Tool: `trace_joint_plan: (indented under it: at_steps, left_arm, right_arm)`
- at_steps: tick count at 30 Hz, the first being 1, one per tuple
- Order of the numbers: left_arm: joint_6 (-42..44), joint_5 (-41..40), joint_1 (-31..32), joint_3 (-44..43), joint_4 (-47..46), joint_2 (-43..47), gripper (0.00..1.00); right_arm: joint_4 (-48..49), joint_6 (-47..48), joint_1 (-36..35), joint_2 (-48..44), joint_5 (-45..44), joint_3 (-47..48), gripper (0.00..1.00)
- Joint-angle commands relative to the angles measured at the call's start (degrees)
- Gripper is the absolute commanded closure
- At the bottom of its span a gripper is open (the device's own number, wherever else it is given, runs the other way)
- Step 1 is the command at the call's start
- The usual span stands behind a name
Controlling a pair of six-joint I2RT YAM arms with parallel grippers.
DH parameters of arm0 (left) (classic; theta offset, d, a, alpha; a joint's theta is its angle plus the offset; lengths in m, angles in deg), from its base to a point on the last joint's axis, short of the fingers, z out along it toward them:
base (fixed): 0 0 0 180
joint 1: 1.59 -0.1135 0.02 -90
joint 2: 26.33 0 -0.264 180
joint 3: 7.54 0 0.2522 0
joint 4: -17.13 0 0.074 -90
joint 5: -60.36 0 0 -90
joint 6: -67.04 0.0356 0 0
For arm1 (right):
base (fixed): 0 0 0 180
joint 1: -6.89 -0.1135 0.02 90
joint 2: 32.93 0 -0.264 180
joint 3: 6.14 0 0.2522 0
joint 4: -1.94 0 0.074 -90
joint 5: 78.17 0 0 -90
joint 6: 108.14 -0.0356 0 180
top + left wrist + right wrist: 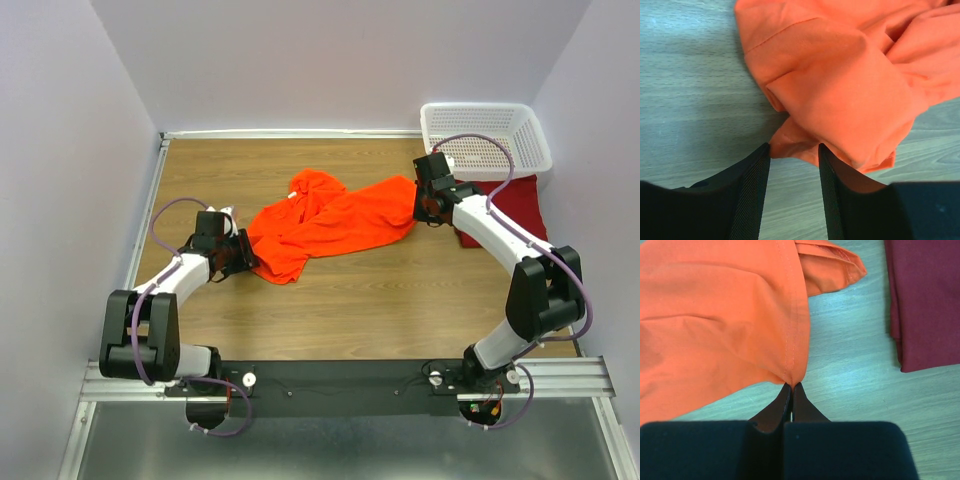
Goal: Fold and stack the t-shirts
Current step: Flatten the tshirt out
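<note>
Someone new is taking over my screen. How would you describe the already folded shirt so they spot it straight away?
Find the white mesh basket in the far right corner of the table. Directly in front of it, by the right edge, lies the dark red t-shirt. It is a flat folded rectangle, unlike the crumpled bright orange t-shirt spread mid-table.
</note>
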Motion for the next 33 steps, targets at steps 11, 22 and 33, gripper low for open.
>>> trace_joint_plan:
  at_steps: [11,22,33]
  left_arm:
    - [2.02,-5.05,0.21,-3.54,-0.06,-0.72,0.43]
    - [3.52,-0.13,0.21,-3.89,-1.38,-4.24,0.53]
    - [3.34,-0.31,0.21,-3.54,-1.73,-4.77,0.78]
  right_arm:
    - [0.32,-0.15,0.02,0.58,1.03,-0.26,0.99]
    - [0.41,0.73,-0.07,1.03,0.95,0.1,0.99]
    - [0.41,1.52,-0.16,1.73,1.12,1.15,0.99]
